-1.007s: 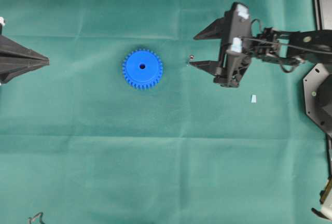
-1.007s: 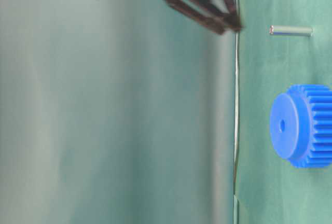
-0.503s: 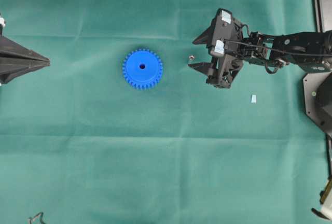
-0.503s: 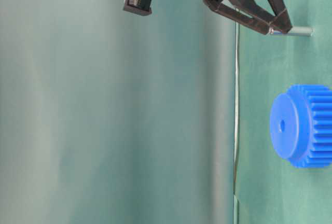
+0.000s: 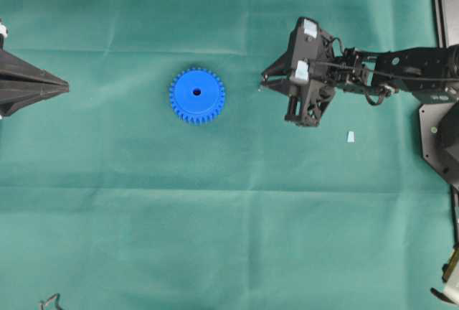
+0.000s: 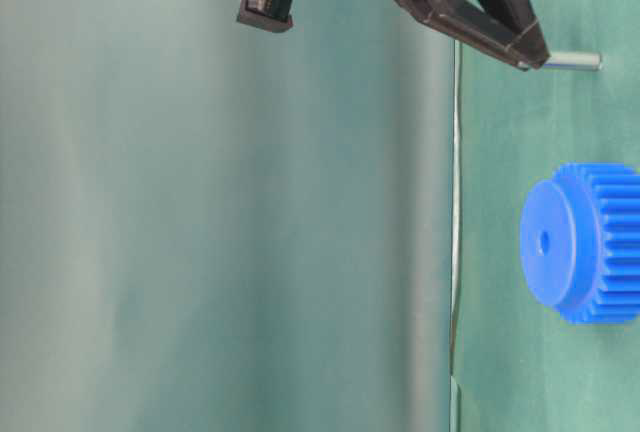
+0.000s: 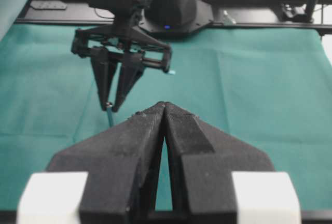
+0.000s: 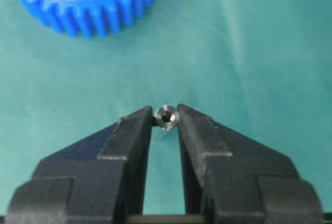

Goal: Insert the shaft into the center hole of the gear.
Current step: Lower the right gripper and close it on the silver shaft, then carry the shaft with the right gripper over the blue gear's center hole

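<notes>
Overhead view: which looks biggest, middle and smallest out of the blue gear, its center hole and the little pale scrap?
1. The gear, by far the largest.
2. The pale scrap.
3. The center hole, only slightly smaller than the scrap.

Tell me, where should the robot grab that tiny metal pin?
Near its top end, at a slant from the right side. The shaft stands upright on the green cloth, so its round sides are free. The right gripper already has its jaws on either side of the top. A judgement: squeezing there should keep it upright for the gear.
</notes>
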Controlling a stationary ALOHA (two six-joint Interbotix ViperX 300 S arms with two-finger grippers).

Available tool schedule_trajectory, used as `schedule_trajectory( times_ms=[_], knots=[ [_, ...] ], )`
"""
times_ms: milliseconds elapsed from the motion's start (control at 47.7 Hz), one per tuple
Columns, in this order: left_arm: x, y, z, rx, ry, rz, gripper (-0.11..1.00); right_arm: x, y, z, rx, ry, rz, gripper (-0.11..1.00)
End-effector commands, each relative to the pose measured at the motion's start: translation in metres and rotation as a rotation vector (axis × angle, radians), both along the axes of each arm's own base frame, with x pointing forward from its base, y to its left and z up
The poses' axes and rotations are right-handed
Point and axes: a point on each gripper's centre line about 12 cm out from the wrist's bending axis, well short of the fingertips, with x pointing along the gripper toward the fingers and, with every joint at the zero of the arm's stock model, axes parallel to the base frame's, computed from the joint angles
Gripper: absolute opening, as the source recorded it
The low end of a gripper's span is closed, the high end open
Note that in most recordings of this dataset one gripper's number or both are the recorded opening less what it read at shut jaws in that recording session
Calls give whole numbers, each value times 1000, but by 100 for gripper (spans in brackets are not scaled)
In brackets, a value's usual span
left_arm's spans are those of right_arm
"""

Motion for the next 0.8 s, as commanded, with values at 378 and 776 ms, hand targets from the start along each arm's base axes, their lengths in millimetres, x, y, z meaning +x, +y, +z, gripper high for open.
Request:
schedule_trajectory(
  times_ms=[378,776],
  knots=[
    [2,0,9,3,-20,0,0,12,-2,39,-8,-57,7,20],
    [1,0,9,3,-15,0,0,4,3,105,8,-59,35,20]
  ],
)
